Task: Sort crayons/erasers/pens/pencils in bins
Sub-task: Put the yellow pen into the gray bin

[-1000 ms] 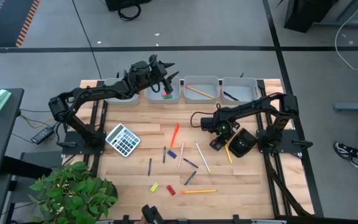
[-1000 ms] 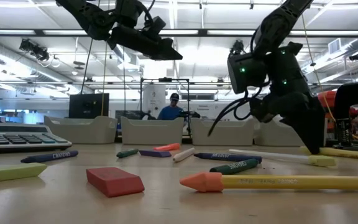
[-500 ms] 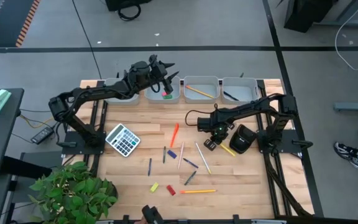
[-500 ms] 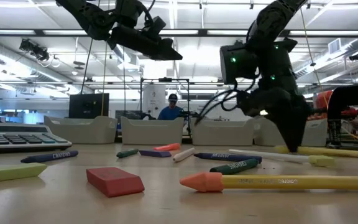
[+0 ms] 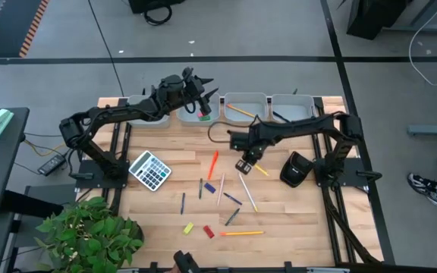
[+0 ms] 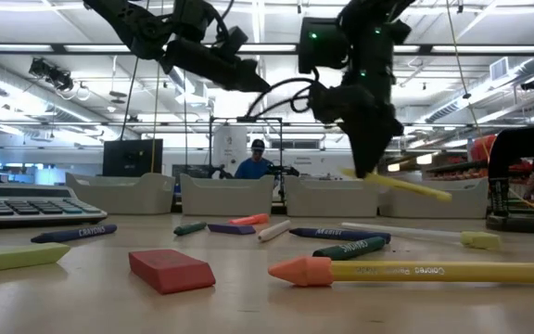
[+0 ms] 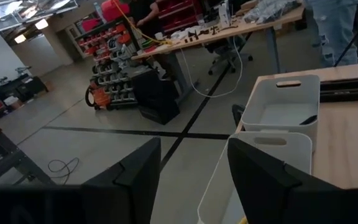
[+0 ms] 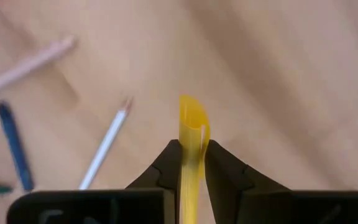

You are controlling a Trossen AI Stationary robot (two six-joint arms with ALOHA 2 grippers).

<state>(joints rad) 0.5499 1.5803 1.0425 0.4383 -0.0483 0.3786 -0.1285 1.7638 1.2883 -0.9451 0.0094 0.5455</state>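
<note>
The right gripper [image 5: 244, 166] is closed on a yellow pen [image 8: 191, 134]; in the right wrist view the two dark fingers [image 8: 166, 167] pinch its shaft from both sides, its end sticking out past them. From table height the pen [image 6: 406, 186] hangs clear of the wood, tilted, one end lower, under the gripper [image 6: 367, 169]. From above, the gripper sits over the middle of the wooden table [image 5: 165, 212], its pen [image 5: 259, 169] trailing toward the right

Just beside it on the table lie a pale pencil [image 5: 247, 192], an orange pen [image 5: 213, 161], a pink stick [image 5: 221, 189] and several dark blue and green crayons [image 5: 232, 199]. Nearer the front edge are a yellow eraser [image 5: 189, 227], a red eraser [image 5: 209, 232] and a long yellow pencil with an orange tip [image 5: 241, 233]. A grey calculator [image 5: 149, 170] lies toward the left

The left gripper [image 5: 203, 94] hovers above the back row of bins [image 5: 244, 97], jaws spread wide with nothing between them; its wrist view shows the two fingers [image 7: 135, 171] apart over a light-grey bin [image 7: 284, 115]. The bin under it holds a red and a green piece [image 5: 202, 116], too small to tell more; the next bin holds a yellow pencil [image 5: 241, 111]

A leafy plant [image 5: 89, 231] stands at the front left corner. In the low view a person [image 6: 252, 161] shows far behind the bins
</note>
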